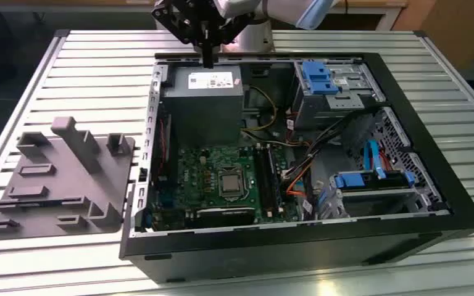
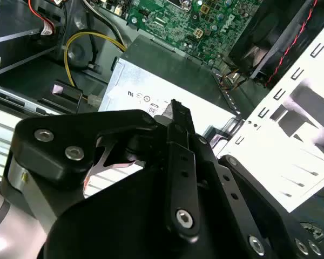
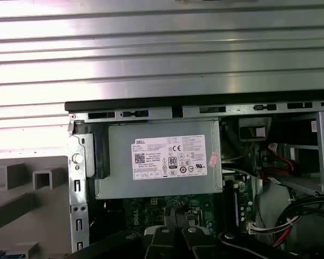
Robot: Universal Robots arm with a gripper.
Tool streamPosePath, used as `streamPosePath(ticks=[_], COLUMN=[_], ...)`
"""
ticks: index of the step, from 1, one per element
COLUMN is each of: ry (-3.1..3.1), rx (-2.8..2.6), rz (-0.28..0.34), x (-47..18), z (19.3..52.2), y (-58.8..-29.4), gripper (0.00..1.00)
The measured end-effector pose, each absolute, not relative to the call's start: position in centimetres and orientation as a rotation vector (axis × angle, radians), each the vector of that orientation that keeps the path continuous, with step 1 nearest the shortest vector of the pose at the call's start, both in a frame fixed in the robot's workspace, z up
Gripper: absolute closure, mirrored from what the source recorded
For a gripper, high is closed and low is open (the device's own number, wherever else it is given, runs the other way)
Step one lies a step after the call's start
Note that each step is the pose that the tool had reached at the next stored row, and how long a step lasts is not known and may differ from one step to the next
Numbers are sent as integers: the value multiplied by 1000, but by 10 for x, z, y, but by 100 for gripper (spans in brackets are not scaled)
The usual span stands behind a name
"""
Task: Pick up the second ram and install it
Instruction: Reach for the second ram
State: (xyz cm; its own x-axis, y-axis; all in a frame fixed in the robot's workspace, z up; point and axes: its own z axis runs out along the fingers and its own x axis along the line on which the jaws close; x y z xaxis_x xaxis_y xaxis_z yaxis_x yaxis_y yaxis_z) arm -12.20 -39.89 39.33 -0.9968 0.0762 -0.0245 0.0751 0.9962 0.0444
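Hovering above the power supply [image 1: 202,98], your pincer [image 1: 208,61] is closed and empty; pickup and install both left.

White label [image 3: 170,157] of small print and marks on the grey power supply [image 3: 119,181], none legible.

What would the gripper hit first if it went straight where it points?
Probably the power supply, near its labelled end. The gripper points down at it, but depth is hard to judge.
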Motion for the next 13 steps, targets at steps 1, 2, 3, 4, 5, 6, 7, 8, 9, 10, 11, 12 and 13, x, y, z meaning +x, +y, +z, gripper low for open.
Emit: streamPosePath(ticks=[1,2,3,4,5,6,7,8,9,10,11,12,13], ry=[3113,3113,3112,3113,3112,3112,3112,3112,3112,3112,3113,3112,3113], rx=[118,118,118,118,118,118,118,118,118,118,118,118,118], rz=[68,68,68,68,68,68,68,68,68,68,68,68,68], x=[-122,-122,-122,-122,-122,-122,-122,-122,-122,-122,-122,-122,-122], z=[393,393,393,393,393,393,393,393,393,393,393,393,393], y=[-399,-399,-399,-399,-399,-399,-399,-399,-399,-399,-399,-399,-399], gripper=[89,89,89,89,89,89,89,89,89,89,89,89,89])
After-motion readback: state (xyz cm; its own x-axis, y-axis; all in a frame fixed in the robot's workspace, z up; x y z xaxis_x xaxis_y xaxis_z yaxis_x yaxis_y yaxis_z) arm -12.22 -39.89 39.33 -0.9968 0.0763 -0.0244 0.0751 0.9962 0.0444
